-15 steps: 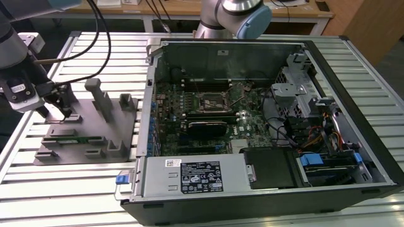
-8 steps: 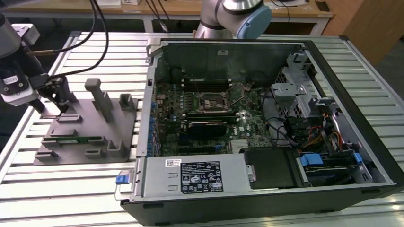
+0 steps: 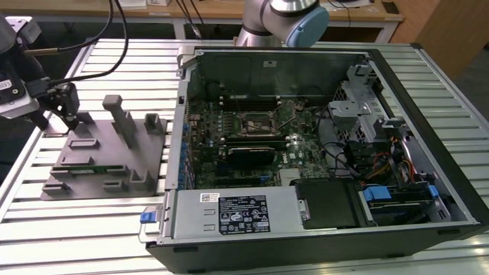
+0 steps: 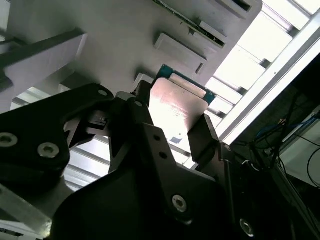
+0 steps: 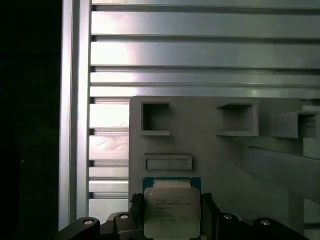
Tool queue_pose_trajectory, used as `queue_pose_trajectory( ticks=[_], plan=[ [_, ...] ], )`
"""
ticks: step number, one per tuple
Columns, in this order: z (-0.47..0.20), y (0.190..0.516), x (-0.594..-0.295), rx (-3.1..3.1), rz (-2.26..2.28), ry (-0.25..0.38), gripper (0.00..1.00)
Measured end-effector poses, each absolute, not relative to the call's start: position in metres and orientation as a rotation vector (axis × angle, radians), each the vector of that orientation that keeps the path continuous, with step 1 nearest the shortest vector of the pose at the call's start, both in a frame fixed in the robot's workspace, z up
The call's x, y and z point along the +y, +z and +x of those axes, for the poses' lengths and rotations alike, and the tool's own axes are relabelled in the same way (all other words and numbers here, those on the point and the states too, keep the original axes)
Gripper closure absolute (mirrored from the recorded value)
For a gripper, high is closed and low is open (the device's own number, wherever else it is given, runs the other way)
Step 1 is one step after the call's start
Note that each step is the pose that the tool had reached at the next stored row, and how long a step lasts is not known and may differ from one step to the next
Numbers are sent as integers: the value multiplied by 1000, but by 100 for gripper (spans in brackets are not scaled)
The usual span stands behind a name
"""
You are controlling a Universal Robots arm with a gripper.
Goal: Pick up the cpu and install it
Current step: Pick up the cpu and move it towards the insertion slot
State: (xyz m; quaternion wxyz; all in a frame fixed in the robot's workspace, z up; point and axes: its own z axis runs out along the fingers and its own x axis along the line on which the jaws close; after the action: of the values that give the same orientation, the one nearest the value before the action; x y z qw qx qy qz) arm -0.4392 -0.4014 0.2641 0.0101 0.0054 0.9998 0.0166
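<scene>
My end effector (image 4: 172,117) looks closed on the cpu (image 5: 171,210), fingers against two opposite edges, which I judge spares its face. The cpu is above a corner of the grey tray (image 3: 99,189).

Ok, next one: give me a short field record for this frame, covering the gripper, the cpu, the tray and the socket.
gripper: raised above the grey tray, at the cpu
cpu: metal top up, above a corner of the tray; lifted
socket: inside the open computer case, apart from the gripper
memory stick: lying in a tray slot
progress: cpu not yet installed
</scene>
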Motion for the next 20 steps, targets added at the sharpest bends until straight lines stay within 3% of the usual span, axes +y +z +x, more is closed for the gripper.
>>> queue_pose_trajectory(
  ticks=[20],
  plan=[
    [-439,317,-401,3116,17,52,46]
  ],
)
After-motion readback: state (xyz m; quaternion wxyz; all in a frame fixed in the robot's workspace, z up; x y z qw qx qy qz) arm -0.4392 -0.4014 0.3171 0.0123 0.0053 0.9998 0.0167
